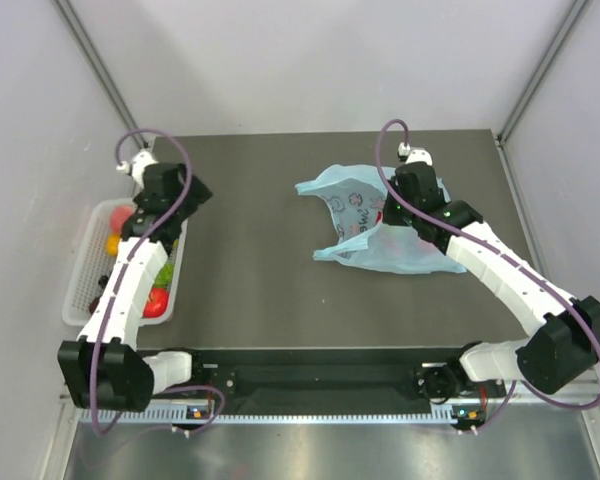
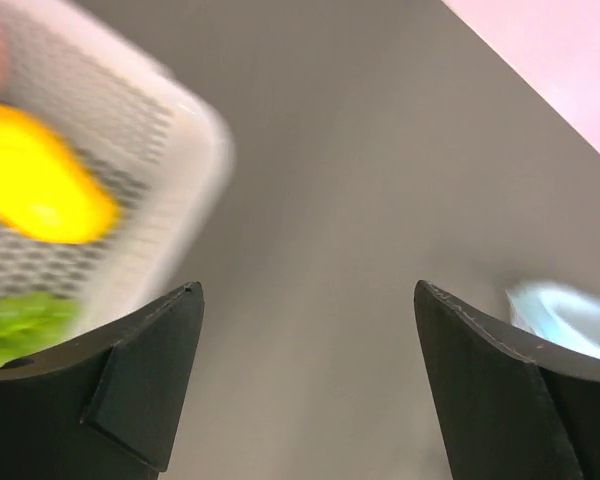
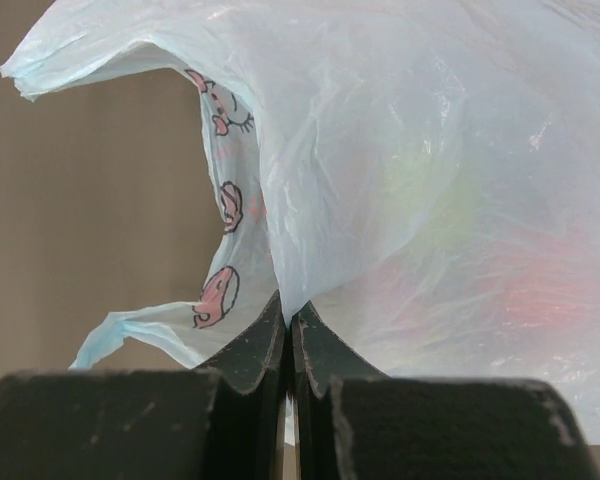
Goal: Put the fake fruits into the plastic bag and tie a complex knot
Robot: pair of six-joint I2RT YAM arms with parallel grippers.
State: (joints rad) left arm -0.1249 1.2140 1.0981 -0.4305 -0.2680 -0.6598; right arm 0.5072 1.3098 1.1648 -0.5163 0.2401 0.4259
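Note:
The light-blue plastic bag (image 1: 365, 225) lies on the dark table right of centre, its printed patch facing up. My right gripper (image 1: 392, 208) is shut on a fold of the bag (image 3: 380, 180) and holds it up; faint red and green shapes show through the plastic. Fake fruits lie in the white mesh basket (image 1: 85, 285) at the left edge: a red apple (image 1: 157, 302), a yellow one (image 1: 112, 243), green grapes (image 1: 164, 272). My left gripper (image 1: 180, 195) is open and empty over the table beside the basket. The yellow fruit (image 2: 40, 180) and a green one (image 2: 20, 325) show blurred.
The basket's rim (image 2: 195, 150) is just left of my left fingers. The dark table (image 1: 250, 260) lies between the basket and the bag. White walls enclose the table; its far edge shows in the left wrist view (image 2: 550, 60).

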